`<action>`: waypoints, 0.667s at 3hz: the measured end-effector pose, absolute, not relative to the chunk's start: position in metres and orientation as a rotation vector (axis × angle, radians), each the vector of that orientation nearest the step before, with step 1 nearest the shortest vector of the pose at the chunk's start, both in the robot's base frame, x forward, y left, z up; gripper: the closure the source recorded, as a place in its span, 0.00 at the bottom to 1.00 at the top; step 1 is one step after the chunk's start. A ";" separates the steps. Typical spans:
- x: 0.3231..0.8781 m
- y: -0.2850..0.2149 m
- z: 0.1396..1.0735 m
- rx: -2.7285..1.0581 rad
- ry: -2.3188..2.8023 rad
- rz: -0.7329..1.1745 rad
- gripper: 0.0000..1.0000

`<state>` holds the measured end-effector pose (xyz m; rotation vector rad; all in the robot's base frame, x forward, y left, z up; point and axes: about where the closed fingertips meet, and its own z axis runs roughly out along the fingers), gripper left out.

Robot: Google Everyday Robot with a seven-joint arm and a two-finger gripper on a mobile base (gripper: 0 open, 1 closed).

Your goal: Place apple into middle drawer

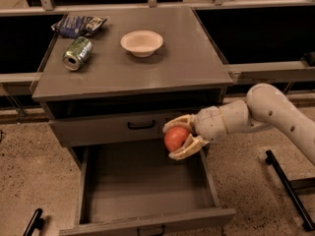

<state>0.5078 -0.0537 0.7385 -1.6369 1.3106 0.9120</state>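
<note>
The red apple (176,138) sits between the two cream fingers of my gripper (173,139), which is shut on it. The gripper reaches in from the right on a white arm and holds the apple above the back right part of the open middle drawer (147,188), just in front of the shallower drawer front with the black bar handle (141,126). The middle drawer is pulled out wide and its grey floor is bare.
On the grey cabinet top (167,68) stand a white bowl (141,42), a green soda can (77,53) lying on its side and a dark chip bag (78,24). A black bar (288,188) lies on the speckled floor at right.
</note>
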 end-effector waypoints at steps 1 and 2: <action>0.510 -0.048 0.714 -1.621 1.355 0.911 1.00; 0.505 -0.035 0.644 -1.699 1.415 0.830 1.00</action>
